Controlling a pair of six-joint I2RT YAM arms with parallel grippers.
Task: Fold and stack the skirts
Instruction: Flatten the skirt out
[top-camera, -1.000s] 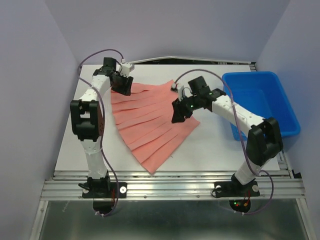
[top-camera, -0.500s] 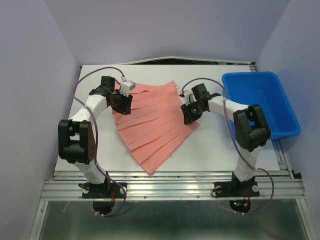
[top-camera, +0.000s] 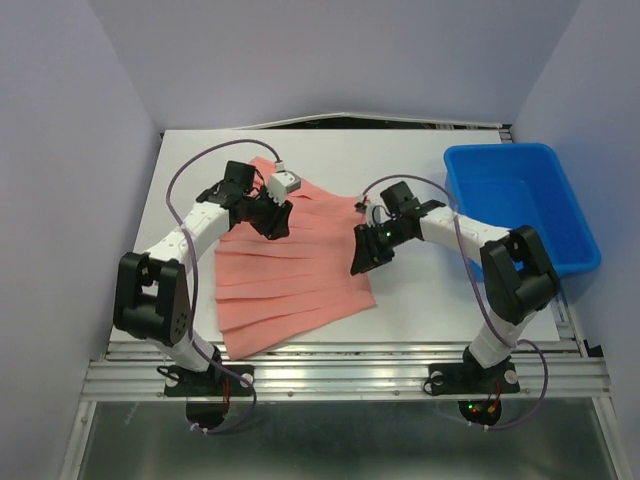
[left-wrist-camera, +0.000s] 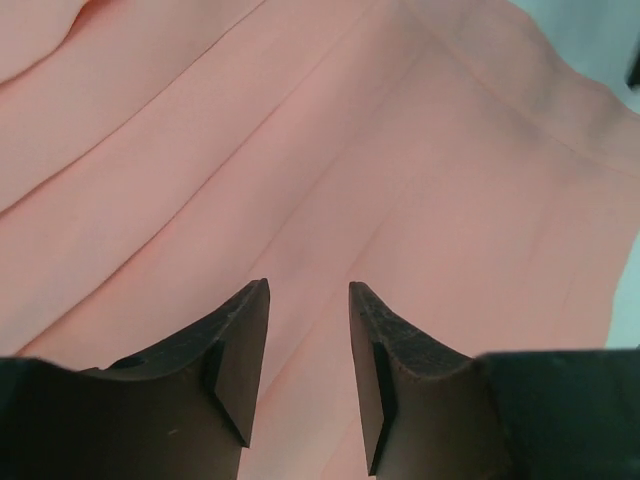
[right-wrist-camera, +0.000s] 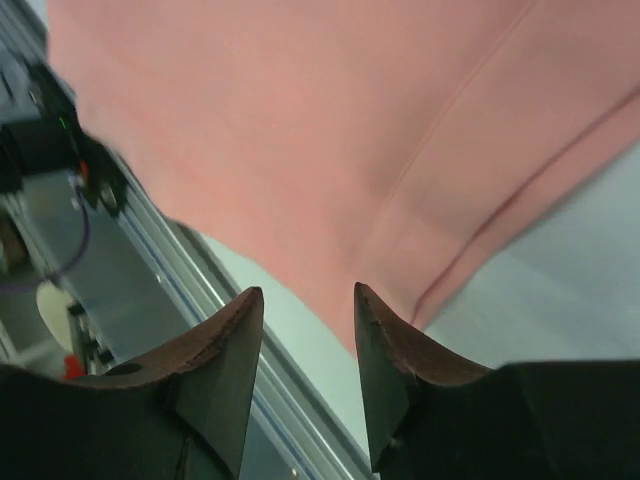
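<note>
One salmon-pink pleated skirt (top-camera: 295, 275) lies flat on the white table, its pleats running left to right and its wide hem reaching toward the near left edge. My left gripper (top-camera: 275, 215) is over the middle of the skirt. In the left wrist view its jaws (left-wrist-camera: 308, 285) stand apart with nothing between them, and the pink cloth (left-wrist-camera: 330, 150) lies just beneath. My right gripper (top-camera: 362, 255) is at the skirt's right edge. Its jaws (right-wrist-camera: 308, 290) are also apart and empty, with the skirt's edge (right-wrist-camera: 300, 120) just ahead of them.
A blue plastic bin (top-camera: 500, 152) stands at the right side of the table, next to the right arm. Bare white tabletop (top-camera: 440, 300) shows right of the skirt. A metal rail (top-camera: 340, 370) runs along the near edge.
The skirt has swung round and shifted toward the near left, so its pleats now run sideways. Both grippers have moved nearer; the left one has also moved right.
</note>
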